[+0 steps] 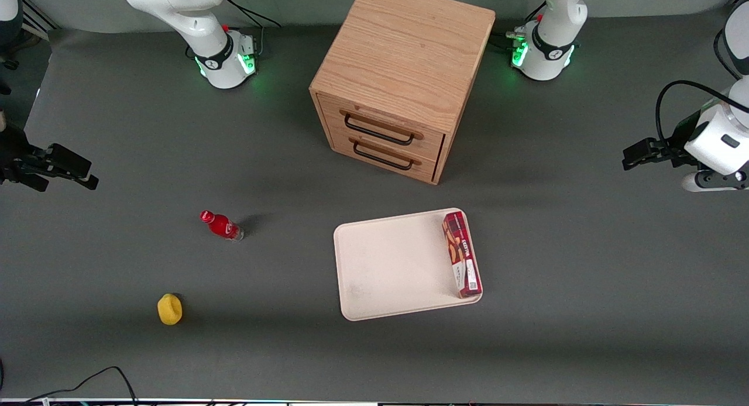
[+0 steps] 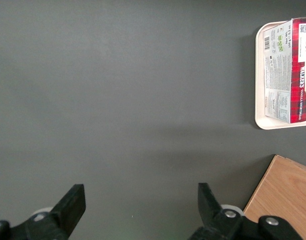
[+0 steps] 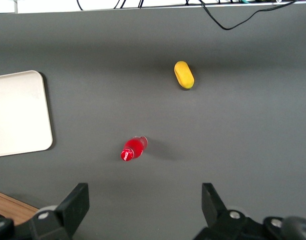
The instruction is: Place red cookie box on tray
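Box (image 1: pixel 462 254) stands on its long narrow side on the tray (image 1: pixel 392 265), along the tray's edge toward the working arm's end, so the placing looks done. The drawer cabinet (image 1: pixel 398 78) stands farther from the front camera than the tray. The gripper (image 1: pixel 643 153) hangs well apart from the tray, fingers (image 2: pixel 70 205) spread and empty, apparently clear after release.

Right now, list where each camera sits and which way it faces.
Front view: high above the table, looking down on the tray, red cookie box, drawer cabinet, both arm bases; the gripper hangs at the working arm's end.
Left wrist view: on the working arm, facing down at bare table; its open fingers show.
Right wrist view: on the parked arm, facing down at the red bottle and yellow object.
Front and left wrist views share box, tray and cabinet.
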### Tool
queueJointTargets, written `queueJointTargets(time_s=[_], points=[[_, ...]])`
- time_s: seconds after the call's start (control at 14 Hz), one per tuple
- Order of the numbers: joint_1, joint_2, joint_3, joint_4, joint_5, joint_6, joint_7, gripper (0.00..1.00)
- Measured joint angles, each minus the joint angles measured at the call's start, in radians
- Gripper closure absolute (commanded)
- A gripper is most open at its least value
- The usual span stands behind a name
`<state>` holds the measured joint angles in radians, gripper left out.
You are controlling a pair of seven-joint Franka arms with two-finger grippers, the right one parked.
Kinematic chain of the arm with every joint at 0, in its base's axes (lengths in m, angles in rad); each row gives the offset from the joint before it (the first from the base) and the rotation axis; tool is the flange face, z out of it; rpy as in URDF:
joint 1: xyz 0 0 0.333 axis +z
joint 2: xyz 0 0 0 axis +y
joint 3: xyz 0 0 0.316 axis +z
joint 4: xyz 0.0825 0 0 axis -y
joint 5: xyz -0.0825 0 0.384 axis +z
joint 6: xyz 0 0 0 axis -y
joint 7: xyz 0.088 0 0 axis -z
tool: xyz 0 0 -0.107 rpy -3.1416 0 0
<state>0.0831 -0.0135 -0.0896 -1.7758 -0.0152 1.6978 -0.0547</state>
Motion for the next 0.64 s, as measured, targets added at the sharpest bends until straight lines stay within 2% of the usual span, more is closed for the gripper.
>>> queueJointTargets(time_s=[0.29,0.64], points=[[-0.005,0.001,-0.001,0.006,0.000,0.000,0.001,0.00],[-0.069,0.020,-0.007,0.006,0.001,0.000,-0.005,0.00]])
